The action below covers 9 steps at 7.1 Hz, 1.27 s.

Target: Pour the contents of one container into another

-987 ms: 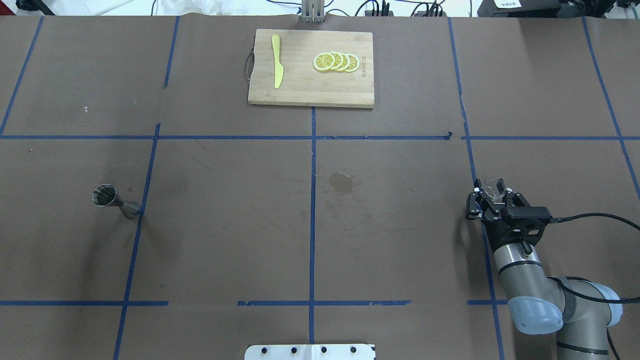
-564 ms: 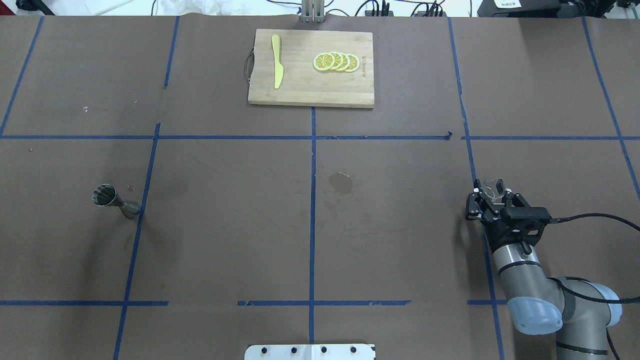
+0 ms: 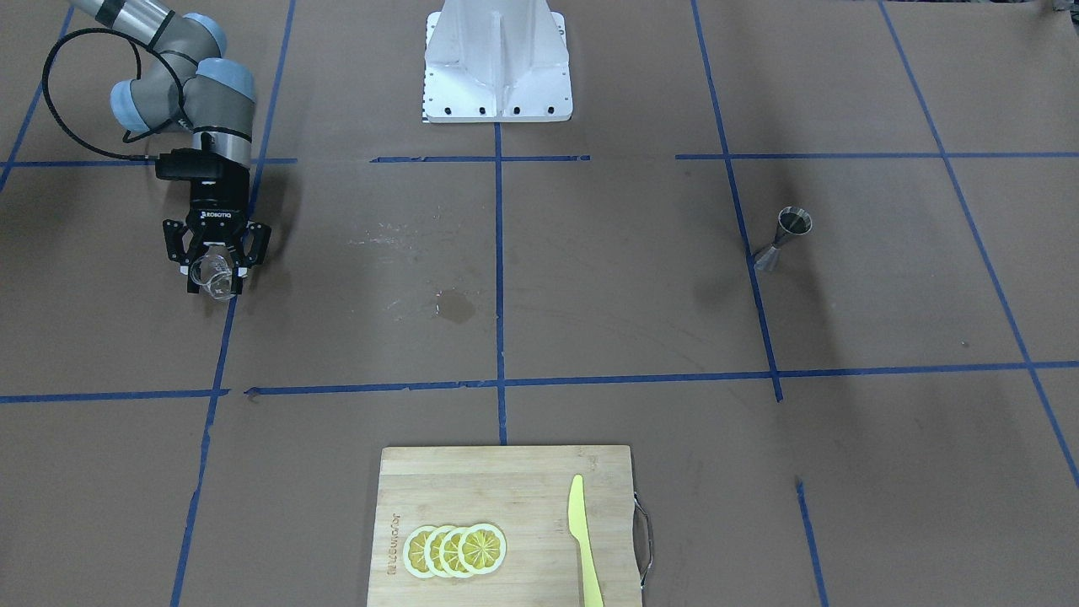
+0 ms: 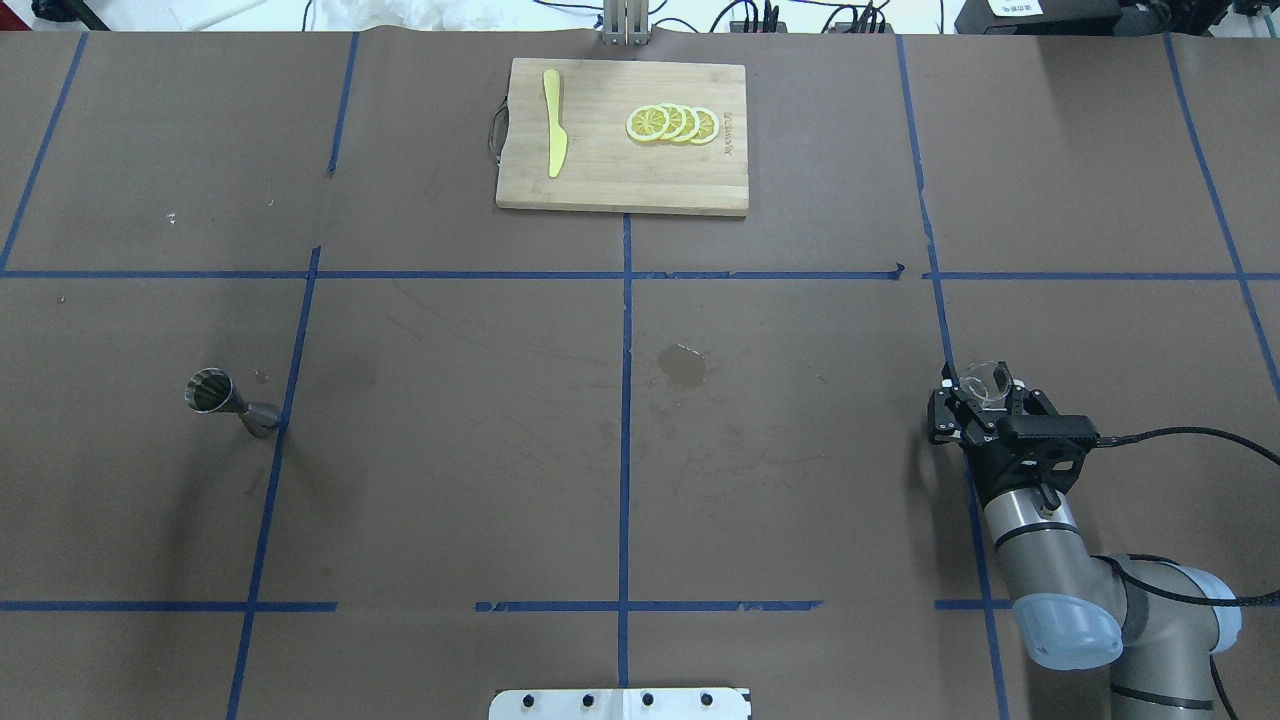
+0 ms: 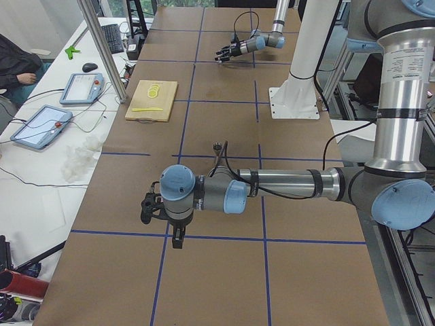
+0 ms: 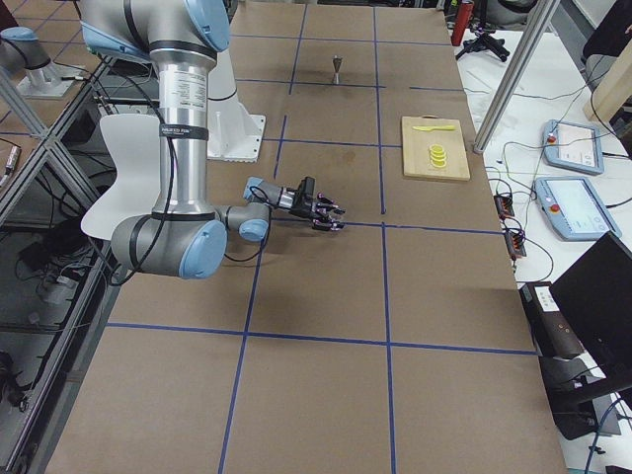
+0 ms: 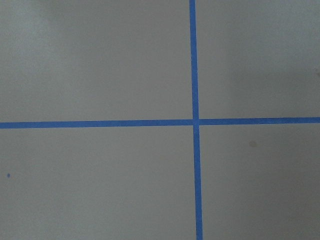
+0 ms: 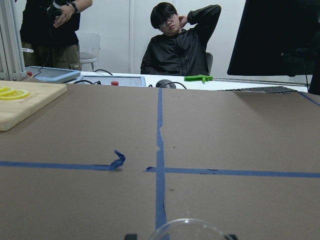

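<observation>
We are logging the right gripper (image 4: 985, 395) as opening around the small clear, rounded glass cup (image 4: 988, 381), with its two black fingers letting go of the cup's sides. The cup is sitting low over the brown paper-covered table (image 4: 450, 480) on the robot's right, beside a blue tape line, and its rim is showing at the bottom edge of the right wrist view. The small silver-grey hourglass metal jigger (image 4: 236, 405) is standing upright, well apart, on the robot's left half. The left gripper (image 5: 147, 207) is hanging above the table's left end; its jaws are fully open. A wooden cutting board (image 4: 620, 180) at the far edge is carrying lemon slices (image 4: 672, 123) and a yellow knife (image 4: 553, 125).
</observation>
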{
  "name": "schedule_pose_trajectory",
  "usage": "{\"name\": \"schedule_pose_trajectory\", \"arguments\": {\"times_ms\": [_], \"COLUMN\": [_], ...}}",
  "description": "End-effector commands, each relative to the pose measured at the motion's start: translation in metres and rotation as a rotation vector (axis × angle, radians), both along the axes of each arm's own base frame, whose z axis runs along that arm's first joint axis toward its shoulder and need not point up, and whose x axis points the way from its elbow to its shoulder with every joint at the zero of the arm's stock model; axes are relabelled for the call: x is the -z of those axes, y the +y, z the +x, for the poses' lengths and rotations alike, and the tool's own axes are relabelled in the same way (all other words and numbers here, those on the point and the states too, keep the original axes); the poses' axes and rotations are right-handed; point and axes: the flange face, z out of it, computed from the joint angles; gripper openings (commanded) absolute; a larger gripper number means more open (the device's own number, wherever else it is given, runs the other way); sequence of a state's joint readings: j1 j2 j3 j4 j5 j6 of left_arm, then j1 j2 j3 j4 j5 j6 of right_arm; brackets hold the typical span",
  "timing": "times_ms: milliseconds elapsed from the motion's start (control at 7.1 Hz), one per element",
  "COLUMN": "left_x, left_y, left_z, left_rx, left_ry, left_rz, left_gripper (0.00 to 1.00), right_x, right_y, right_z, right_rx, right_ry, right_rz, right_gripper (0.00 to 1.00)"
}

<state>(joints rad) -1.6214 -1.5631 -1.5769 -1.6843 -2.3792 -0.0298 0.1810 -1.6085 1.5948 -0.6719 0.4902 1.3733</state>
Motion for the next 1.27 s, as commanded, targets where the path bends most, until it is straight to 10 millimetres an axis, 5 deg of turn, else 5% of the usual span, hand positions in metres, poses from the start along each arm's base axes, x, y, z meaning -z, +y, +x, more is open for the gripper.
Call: {"name": "schedule_pose_trajectory", "arguments": {"times_ms": [0,423,705,1128], "left_x": [0.0,0.002,0.002,0.005], "left_y": [0.0,0.0,-0.001,-0.005], "left_z": [0.0,0.0,0.0,0.0], "left_rx": [0.0,0.0,0.001,0.001], "left_ry": [0.0,0.0,0.0,0.0], "left_rz": [0.0,0.004,0.004,0.01], "left_gripper": [1.0,1.0,1.0,1.0], "right_x": [0.001,0.013,0.057,0.063], "right_y": [0.0,-0.003,-0.007,-0.048], "right_z": [-0.002,0.001,0.019,0.049], "right_rx": [0.001,-0.012,0.004,0.05], "right_ry": [-0.003,-0.026,-0.007,0.113], "right_rz": [0.0,0.011,0.05,0.024], "right_gripper": [1.0,1.0,1.0,1.0]}}
